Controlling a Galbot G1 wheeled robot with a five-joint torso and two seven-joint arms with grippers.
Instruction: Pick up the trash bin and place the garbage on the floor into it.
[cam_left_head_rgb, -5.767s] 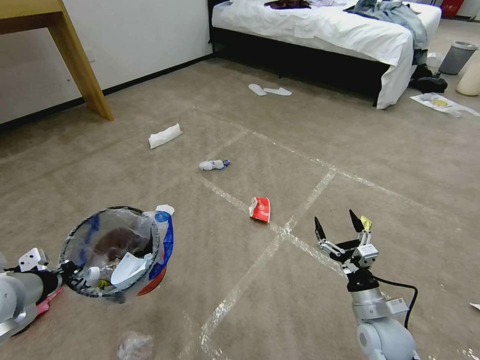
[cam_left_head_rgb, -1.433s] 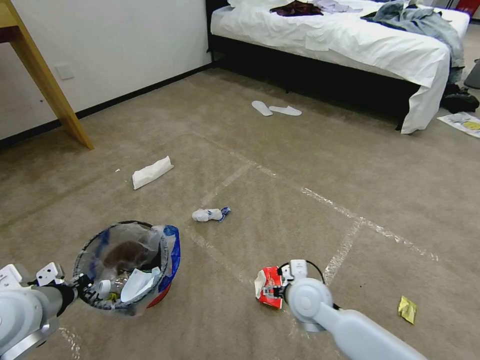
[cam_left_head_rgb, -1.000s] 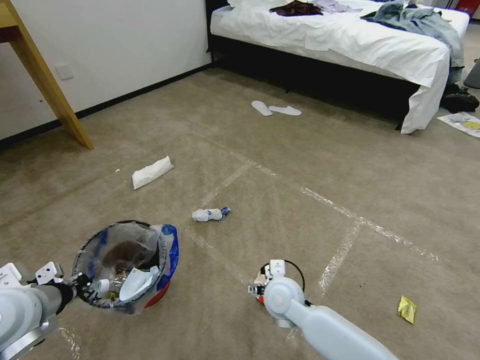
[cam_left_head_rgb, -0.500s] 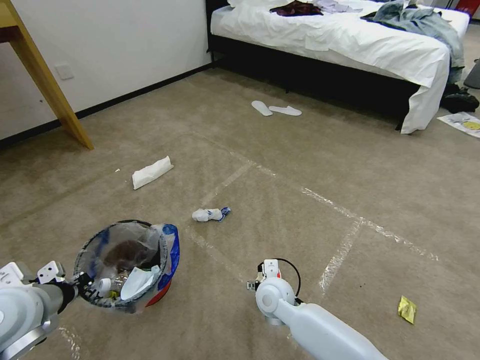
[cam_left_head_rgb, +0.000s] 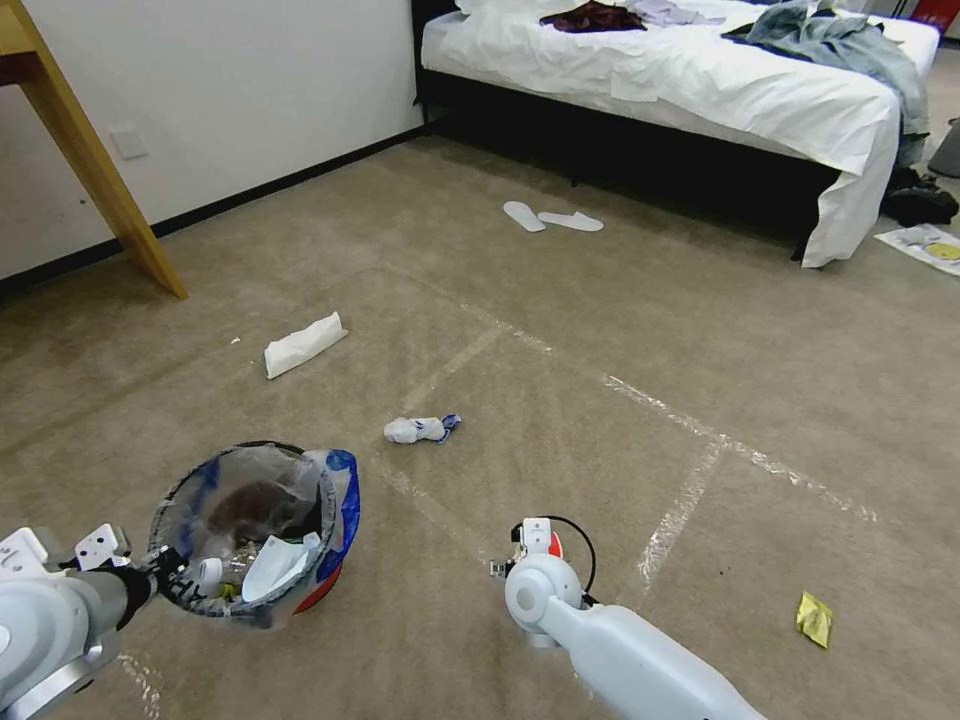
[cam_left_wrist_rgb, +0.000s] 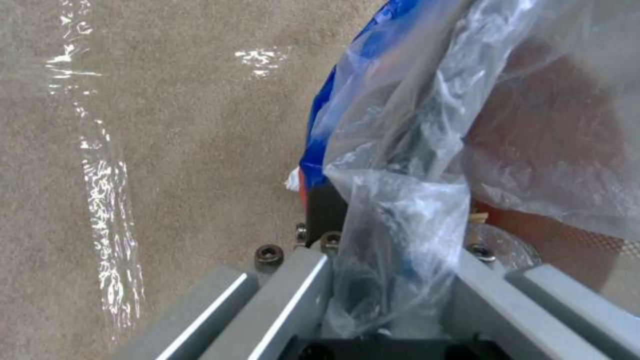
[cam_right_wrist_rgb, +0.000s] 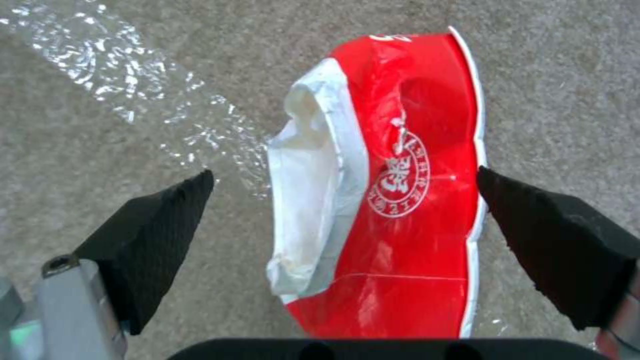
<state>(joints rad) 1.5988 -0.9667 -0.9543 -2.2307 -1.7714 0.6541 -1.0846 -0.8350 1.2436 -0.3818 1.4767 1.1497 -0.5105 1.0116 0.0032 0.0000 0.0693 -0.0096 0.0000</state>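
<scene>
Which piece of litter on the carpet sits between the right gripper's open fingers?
The red-and-white paper cup, straddled by the right gripper. The white tissue pack, crumpled tissue and yellow scrap lie apart from it.

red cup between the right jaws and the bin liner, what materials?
Red cup: looks like glossy printed paper, judging by its sheen, creases and white inner face; a plastic coating is possible. Liner of the trash bin: thin clear plastic film with blue edges, crinkled and see-through.

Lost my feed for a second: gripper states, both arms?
Left gripper: shut on the bin, at its rim.
Right gripper: open, jaws either side of the red cup.
</scene>
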